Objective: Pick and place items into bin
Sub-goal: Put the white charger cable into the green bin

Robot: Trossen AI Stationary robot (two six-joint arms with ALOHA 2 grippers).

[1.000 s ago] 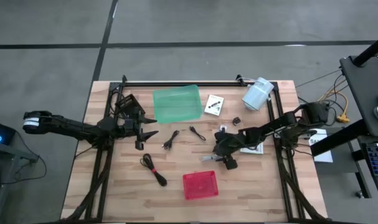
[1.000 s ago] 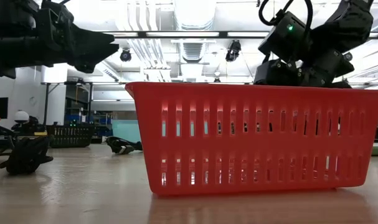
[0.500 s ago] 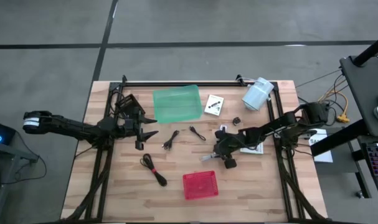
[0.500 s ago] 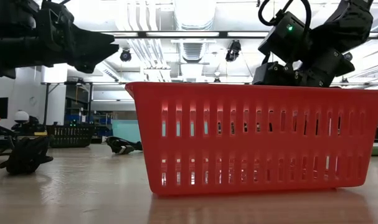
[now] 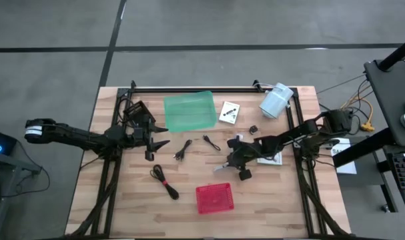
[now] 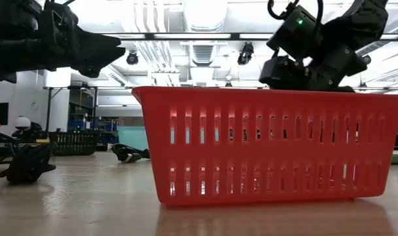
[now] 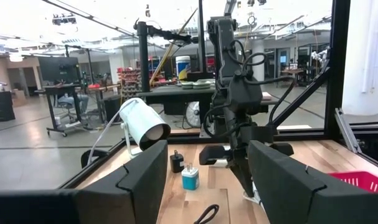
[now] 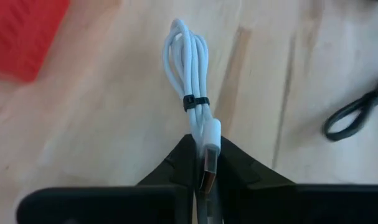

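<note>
While right end effector clamps one white cable, left end effector waits apart; one red bin.

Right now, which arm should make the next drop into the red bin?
Right. Its claw is shut on the bundled white cable beside the red slotted plastic bin; the left claw waits open, far off.

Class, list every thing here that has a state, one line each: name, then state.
Right claw: shut on the white cable, raised off the table.
White cable: bundled with a black tie, held by its plug.
Left claw: open, holding nothing.
Red bin: upright; no items visible inside.
Black coiled cable: lying loose on the table.
White cylinder: tilted on its stand.
</note>
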